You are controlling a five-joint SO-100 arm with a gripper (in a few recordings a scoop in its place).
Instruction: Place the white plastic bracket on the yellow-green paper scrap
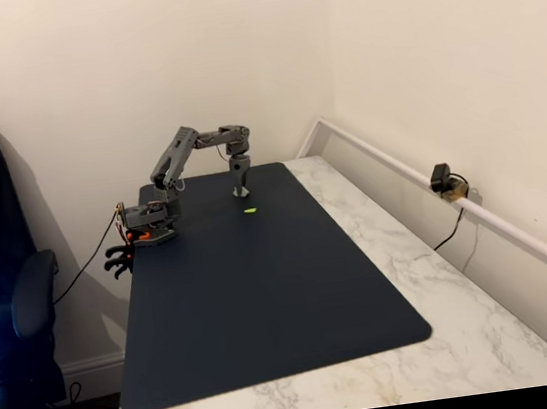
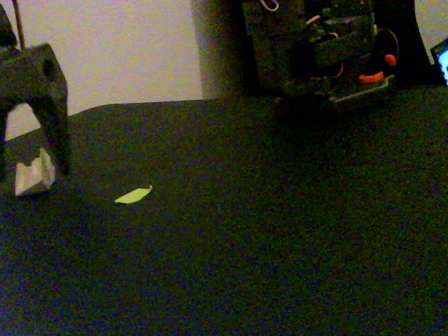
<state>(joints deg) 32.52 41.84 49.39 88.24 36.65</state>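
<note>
Jaws of the gripper (image 2: 31, 150) stand apart, pointing straight down, tips at or just above a dark mat (image 2: 280, 231). Close low fixed view: 2 dark fingers form an arch at far left of frame, w/ the white plastic bracket (image 2: 35, 175) sitting low in the gap. Bracket rests on the mat, its right side up against the inner face of the right finger (image 2: 59, 140); left finger is cut off by the frame edge, so can't tell if it touches. Fingers look spread around the piece, not pinched on it.

Yellow-green paper scrap (image 2: 133, 195) lies flat on the mat, near the bracket, to its right & slightly nearer the camera; clear strip of mat between them, not touching.

Wide fixed view: grey arm (image 1: 191, 150) is clamped at the far left edge of the mat, reaching out, then bending down so the gripper (image 1: 240, 191) hangs vertical near the mat's far end. Scrap (image 1: 249, 210) shows as a tiny bright fleck just in front of the tip. Bracket too small to make out. Mat lies on a white marble-look table (image 1: 472, 330), pale walls behind
</note>
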